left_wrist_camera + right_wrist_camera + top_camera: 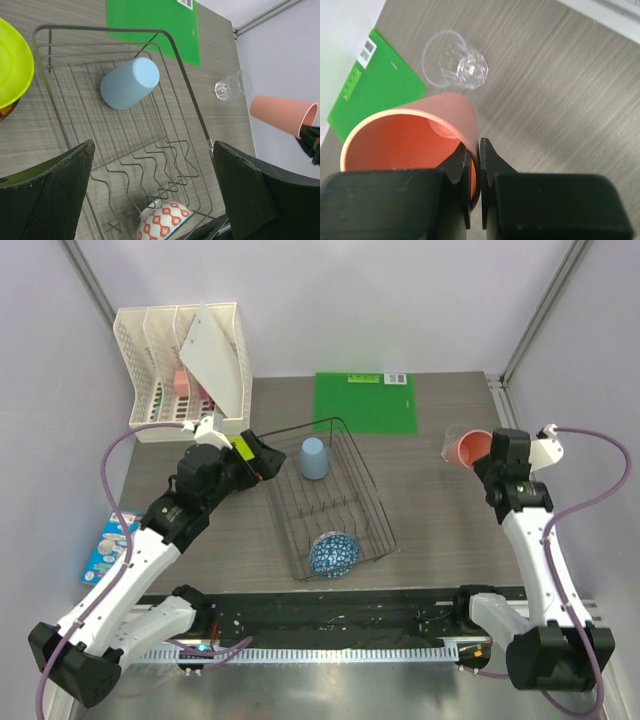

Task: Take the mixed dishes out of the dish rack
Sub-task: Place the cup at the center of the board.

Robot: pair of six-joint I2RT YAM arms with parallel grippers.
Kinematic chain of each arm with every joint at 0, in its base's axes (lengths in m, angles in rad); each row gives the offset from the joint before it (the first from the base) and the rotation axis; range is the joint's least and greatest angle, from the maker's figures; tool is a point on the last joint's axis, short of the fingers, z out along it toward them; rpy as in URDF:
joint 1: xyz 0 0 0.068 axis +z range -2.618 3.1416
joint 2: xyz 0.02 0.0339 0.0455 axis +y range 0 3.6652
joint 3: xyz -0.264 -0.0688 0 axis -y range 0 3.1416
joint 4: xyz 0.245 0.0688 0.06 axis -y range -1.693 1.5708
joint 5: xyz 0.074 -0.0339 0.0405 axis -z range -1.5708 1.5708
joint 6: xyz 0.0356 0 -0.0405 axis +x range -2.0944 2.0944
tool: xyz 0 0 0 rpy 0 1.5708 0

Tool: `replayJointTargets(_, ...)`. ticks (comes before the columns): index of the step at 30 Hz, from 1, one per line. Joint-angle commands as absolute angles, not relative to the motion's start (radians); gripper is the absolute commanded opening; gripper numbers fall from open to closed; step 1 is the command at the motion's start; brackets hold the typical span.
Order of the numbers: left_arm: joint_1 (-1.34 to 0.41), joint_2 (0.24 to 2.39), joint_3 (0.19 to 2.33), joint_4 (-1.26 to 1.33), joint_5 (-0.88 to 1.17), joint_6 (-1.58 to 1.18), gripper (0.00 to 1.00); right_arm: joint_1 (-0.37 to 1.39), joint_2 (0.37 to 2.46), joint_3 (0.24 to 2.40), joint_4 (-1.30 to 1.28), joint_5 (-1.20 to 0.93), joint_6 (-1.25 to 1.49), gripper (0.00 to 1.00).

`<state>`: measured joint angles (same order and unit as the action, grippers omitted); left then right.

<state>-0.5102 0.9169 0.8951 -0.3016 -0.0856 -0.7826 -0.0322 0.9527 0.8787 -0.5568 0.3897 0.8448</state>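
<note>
Right pincer (487,457) clamps the salmon-pink plastic cup (471,448) above the table's (430,510) far right, beside the clear glass tumbler (452,437); the dark wire dish rack (340,505) holds only a pale blue cup (313,458) and a blue patterned round bowl (334,554). Left wrist: left pincer (154,145) gapes over the rack, yellow-green plate (12,65) outside it. Right wrist: fingers (460,165) pinch the cup's wall. Two pieces seem left.

Wire dish rack (320,505) holds overturned blue cup (314,458), patterned bowl (334,554).

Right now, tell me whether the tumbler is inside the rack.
No, the tumbler sits on the table, outside the rack's wire rim, right of the green mat.
</note>
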Motion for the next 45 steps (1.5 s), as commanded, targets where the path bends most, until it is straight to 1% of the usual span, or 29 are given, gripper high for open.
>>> replayJointTargets(1, -0.512, 0.919, 0.903, -0.334, -0.072, -0.801, 1.00, -0.061, 1.130, 1.006, -0.560, 0.339, 0.874, 0.01)
replayJointTargets(9, -0.512, 0.956, 0.931, -0.437, -0.009, -0.796, 0.99, -0.104, 1.330, 0.951, -0.557, 0.181, 0.798, 0.01)
replayJointTargets(13, -0.512, 0.939, 0.911, -0.436, -0.006, -0.801, 0.98, -0.104, 1.354, 0.934, -0.552, 0.218, 0.758, 0.01)
replayJointTargets(16, -0.512, 0.936, 0.907, -0.446, -0.006, -0.804, 0.96, -0.107, 1.400, 0.975, -0.592, 0.261, 0.710, 0.01)
replayJointTargets(21, -0.514, 0.948, 0.913, -0.466, -0.012, -0.811, 0.94, -0.114, 1.488, 1.118, -0.693, 0.304, 0.675, 0.01)
replayJointTargets(30, -0.515, 0.957, 0.913, -0.483, -0.012, -0.814, 0.93, -0.114, 1.520, 1.328, -0.880, 0.342, 0.578, 0.01)
replayJointTargets(35, -0.517, 0.968, 0.916, -0.488, 0.020, -0.818, 0.92, -0.115, 1.531, 1.299, -0.868, 0.333, 0.581, 0.01)
replayJointTargets(45, -0.518, 0.946, 0.887, -0.489, 0.006, -0.825, 0.92, -0.115, 1.577, 1.149, -0.707, 0.245, 0.612, 0.01)
